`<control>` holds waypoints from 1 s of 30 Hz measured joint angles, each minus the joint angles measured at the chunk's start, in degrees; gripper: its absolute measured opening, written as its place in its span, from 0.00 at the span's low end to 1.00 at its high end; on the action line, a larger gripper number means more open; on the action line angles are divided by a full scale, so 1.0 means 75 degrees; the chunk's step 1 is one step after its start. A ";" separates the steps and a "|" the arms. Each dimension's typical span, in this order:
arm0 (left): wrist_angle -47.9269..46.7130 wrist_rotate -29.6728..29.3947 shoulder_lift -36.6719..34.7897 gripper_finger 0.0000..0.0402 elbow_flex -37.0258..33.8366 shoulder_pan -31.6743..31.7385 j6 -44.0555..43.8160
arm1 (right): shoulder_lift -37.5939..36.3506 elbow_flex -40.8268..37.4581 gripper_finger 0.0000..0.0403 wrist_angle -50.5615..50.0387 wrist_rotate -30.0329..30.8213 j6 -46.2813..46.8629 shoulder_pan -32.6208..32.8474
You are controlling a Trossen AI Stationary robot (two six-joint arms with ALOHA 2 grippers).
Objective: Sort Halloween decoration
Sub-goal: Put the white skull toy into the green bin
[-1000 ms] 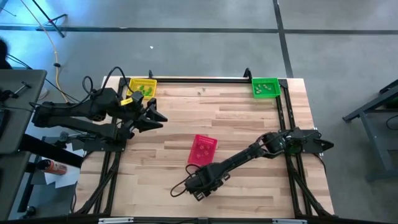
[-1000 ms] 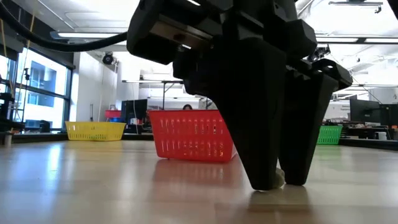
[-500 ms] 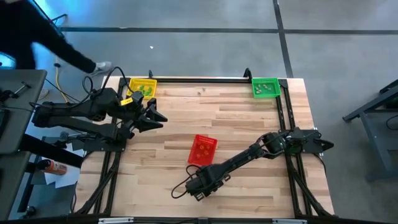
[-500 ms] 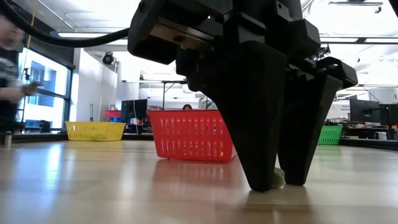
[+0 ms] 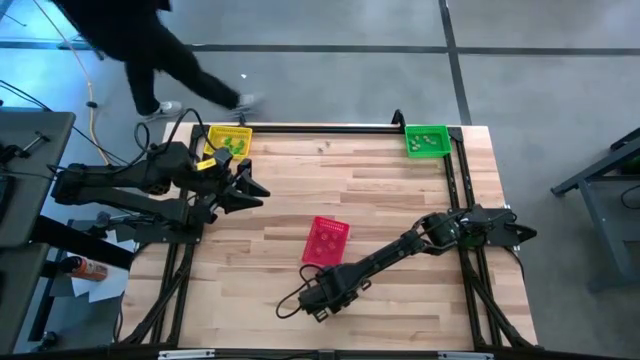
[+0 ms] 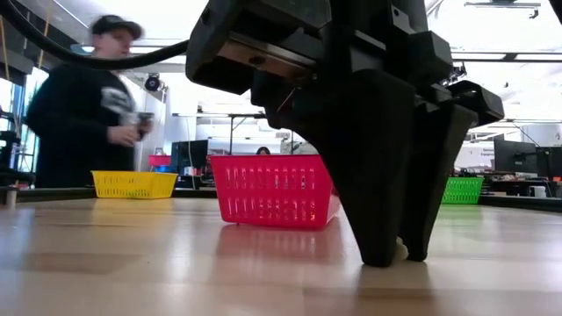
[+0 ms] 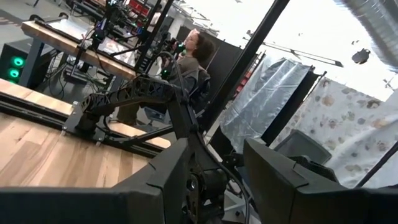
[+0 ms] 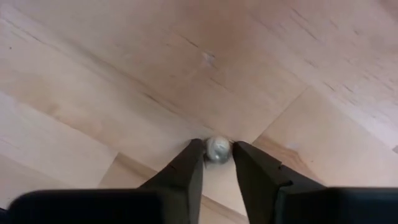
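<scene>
My right gripper (image 8: 216, 152) pinches a tiny pale round trinket (image 8: 217, 149), lower centre of frame; probably light, hard, roll-prone, so grip across its middle. Left gripper's (image 5: 250, 187) fingers are spread.

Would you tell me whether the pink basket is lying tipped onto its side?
No, in the low view the pink basket stands upright on the table, its open rim facing up.

Bright overhead lighting; person (image 6: 83, 105) motion-blurred (low view); window glare.
</scene>
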 joint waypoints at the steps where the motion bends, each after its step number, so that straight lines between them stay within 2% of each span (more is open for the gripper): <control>1: -0.0020 0.0000 0.0000 0.36 0.0000 0.0000 0.0000 | 0.0000 0.0000 0.20 -0.0002 0.0011 -0.0003 -0.0002; 5: -0.0108 0.0000 0.0000 0.36 0.0000 0.0000 0.0000 | -0.0003 -0.0003 0.12 0.0001 0.0042 -0.0012 -0.0002; 9: -0.0168 0.0000 0.0000 0.36 0.0000 0.0000 0.0000 | -0.0006 -0.0003 0.08 0.0004 0.0042 -0.0026 -0.0005; 17: -0.0165 0.0000 0.0000 0.36 0.0000 -0.0001 0.0000 | -0.0006 -0.0003 0.08 0.0001 0.0029 -0.0089 -0.0005; 30: -0.0165 -0.0140 0.0000 0.36 0.0000 -0.0003 0.0175 | -0.0055 0.0105 0.09 -0.0348 0.0023 -0.1463 -0.0014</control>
